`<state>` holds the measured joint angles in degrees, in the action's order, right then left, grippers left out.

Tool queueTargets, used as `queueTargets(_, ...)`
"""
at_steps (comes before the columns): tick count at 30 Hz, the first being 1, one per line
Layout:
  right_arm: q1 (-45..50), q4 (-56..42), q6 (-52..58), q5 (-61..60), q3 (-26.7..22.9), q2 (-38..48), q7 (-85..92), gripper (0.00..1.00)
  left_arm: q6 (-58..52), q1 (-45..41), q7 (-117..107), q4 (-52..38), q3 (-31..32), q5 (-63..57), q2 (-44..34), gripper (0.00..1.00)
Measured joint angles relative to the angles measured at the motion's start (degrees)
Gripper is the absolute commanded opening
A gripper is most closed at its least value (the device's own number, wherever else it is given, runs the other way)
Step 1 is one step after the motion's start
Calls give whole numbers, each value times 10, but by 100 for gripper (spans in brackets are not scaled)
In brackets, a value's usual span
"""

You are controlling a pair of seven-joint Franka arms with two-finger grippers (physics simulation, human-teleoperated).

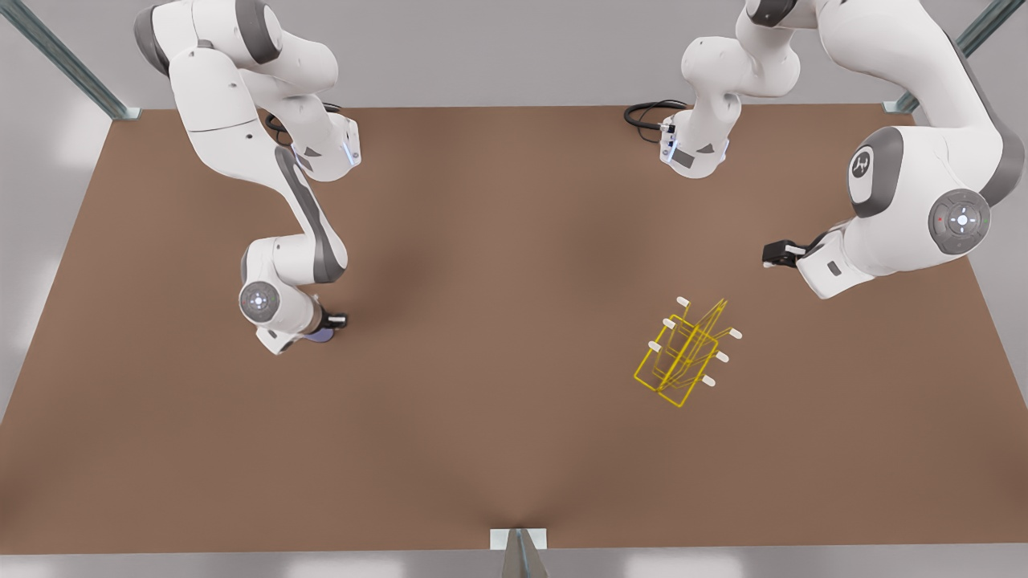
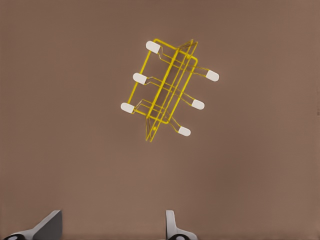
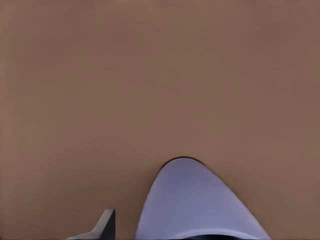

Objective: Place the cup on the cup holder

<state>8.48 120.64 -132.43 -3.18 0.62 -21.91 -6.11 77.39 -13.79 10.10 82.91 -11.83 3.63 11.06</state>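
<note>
The lavender-blue cup [image 1: 321, 336] sits on the brown table at the front view's left, mostly covered by my right gripper [image 1: 329, 323]. In the right wrist view the cup [image 3: 192, 202] fills the space just ahead of the hand; one finger [image 3: 106, 226] stands beside it with a small gap, and the other is hidden behind the cup. The yellow wire cup holder [image 1: 683, 353] with white-tipped pegs stands at the front view's right. My left gripper [image 1: 776, 254] hovers above and to the right of it, open and holding nothing. The left wrist view looks down on the cup holder [image 2: 167, 87].
The brown table [image 1: 498, 321] stretches wide between the two arms. A black cable loop [image 1: 646, 114] lies at its far edge. Metal frame posts stand at the back corners and at the middle of the near edge [image 1: 518, 546].
</note>
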Motion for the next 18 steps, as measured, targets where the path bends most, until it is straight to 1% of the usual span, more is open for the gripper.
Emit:
queueTargets(1, -2, 1, -9, -1, 0, 0, 2, 21, 0, 0, 0, 0, 0, 0, 0, 100)
queueTargets(8, -9, -1, -37, 5, 2, 6, 6, 21, -2, 0, 0, 1, 1, 0, 1, 100)
queueTargets(13, -4, -8, -44, 4, 31, 30, 26, 21, -2, 0, 0, 2, 1, 0, 2, 100)
queueTargets(15, 1, -42, -40, -22, 43, 32, 33, 21, -2, 0, 0, 2, 1, 0, 1, 100)
queueTargets(18, 32, -139, -13, -116, 50, 6, 41, 21, -2, 0, 0, 1, 1, 0, 1, 100)
